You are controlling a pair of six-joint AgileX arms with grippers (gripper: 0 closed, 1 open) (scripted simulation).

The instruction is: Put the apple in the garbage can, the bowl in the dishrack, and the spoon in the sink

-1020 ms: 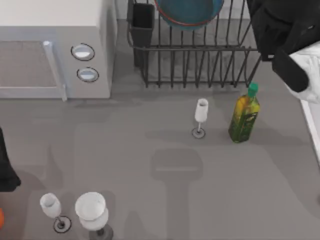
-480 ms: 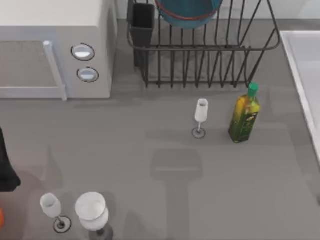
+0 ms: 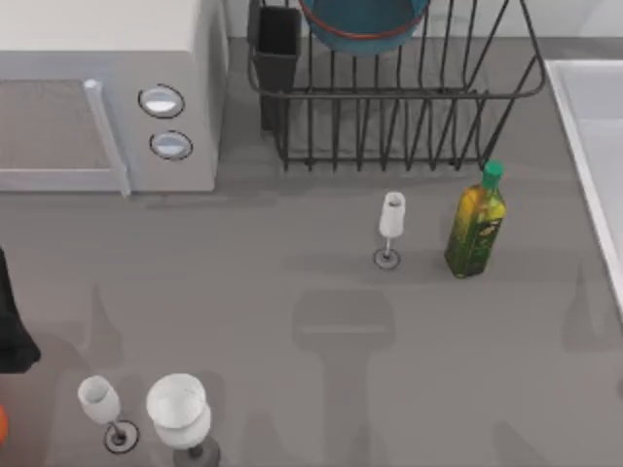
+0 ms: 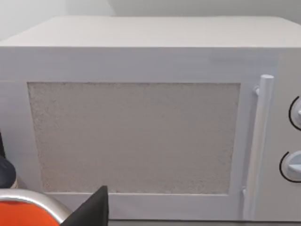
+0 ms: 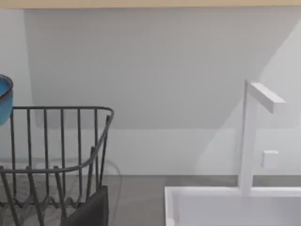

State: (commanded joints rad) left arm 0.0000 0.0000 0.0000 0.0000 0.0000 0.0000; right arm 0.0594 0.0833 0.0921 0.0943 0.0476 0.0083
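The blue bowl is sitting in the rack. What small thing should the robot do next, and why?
Probably swing the right gripper out over the table to fetch the spoon. The bowl rests in the dishrack, so that step looks done, and this gripper sits near the sink, where the spoon belongs.

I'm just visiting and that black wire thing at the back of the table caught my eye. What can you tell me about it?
It is the dishrack, made of thin black wire with upright prongs and a raised rim bar, standing at the back of the grey table between the microwave and the sink. A dark rectangular utensil cup sits at its left corner, and the blue bowl already rests inside.
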